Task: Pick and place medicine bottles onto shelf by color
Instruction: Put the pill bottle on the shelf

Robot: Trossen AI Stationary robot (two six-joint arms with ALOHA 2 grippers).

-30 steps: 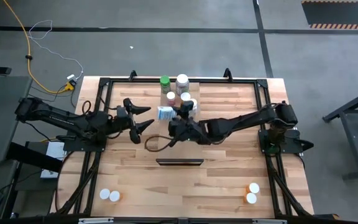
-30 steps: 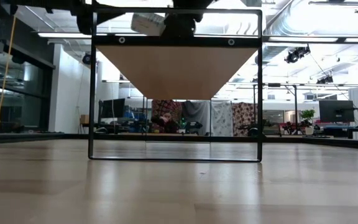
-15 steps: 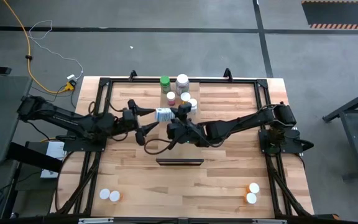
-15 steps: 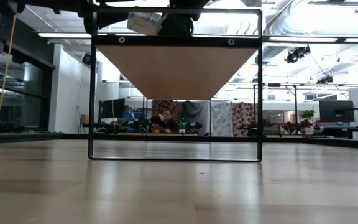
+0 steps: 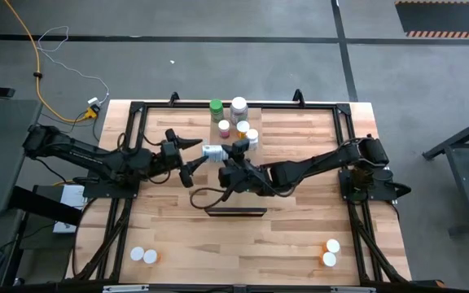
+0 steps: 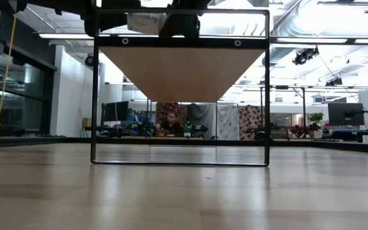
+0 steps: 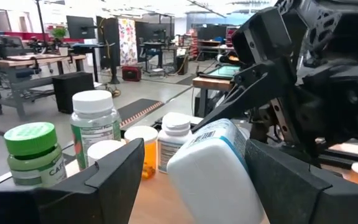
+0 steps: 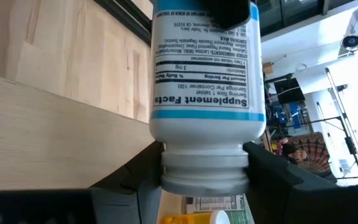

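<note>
Evidently the sorting is well under way but not finished. On the shelf [image 5: 300, 122], a pale board raised above the striped tabletop [image 5: 243, 244], a cluster of bottles stands near the far edge: a green-capped bottle [image 5: 216, 107], a larger white-capped bottle [image 5: 238, 106] beside it, and a few smaller ones just in front. Four more wait on the tabletop near its front edge, a left pair [image 5: 143, 255] and a right pair [image 5: 330, 251], so at least these are left to do. The right pincer [image 5: 228, 155] is clamped on a white bottle with a blue-banded label [image 5: 212, 151], holding it on its side in the air, near the cluster. The left pincer [image 5: 187, 153] sits just beside that bottle with its fingers spread apart, one on each side of the bottle's end in the left wrist view, not gripping it. This looks like a handover between arms, or a joint adjustment, before placing.
</note>
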